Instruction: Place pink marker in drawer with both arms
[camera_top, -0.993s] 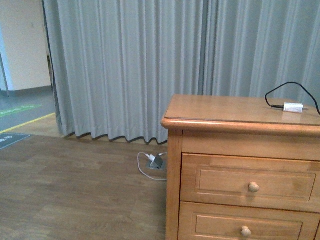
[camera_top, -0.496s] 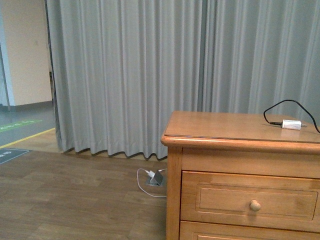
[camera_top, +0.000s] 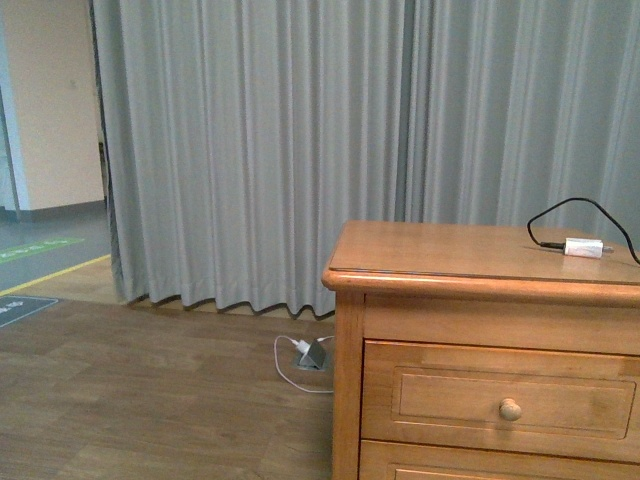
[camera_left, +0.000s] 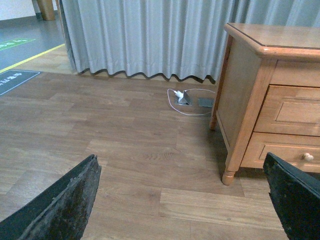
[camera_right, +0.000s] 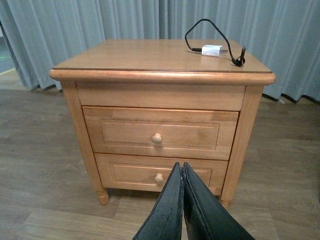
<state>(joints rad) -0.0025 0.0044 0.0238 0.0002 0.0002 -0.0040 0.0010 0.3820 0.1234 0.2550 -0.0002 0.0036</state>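
Left to right: the left gripper (camera_left: 180, 200) hangs wide apart over bare floor (camera_left: 125, 150); the right gripper (camera_right: 181, 200), pressed closed and empty, faces the cabinet (camera_right: 160, 90), whose upper drawer (camera_right: 157, 135) is closed. An adapter (camera_right: 212, 50) lies on top. No pink marker is visible. Seemingly the approach stage; next, find the marker and reach the knob (camera_right: 157, 138).

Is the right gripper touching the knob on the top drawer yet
Apart. In the right wrist view the right gripper, fingers together, sits well short of the cabinet, and the top drawer knob stands clear with nothing on it.
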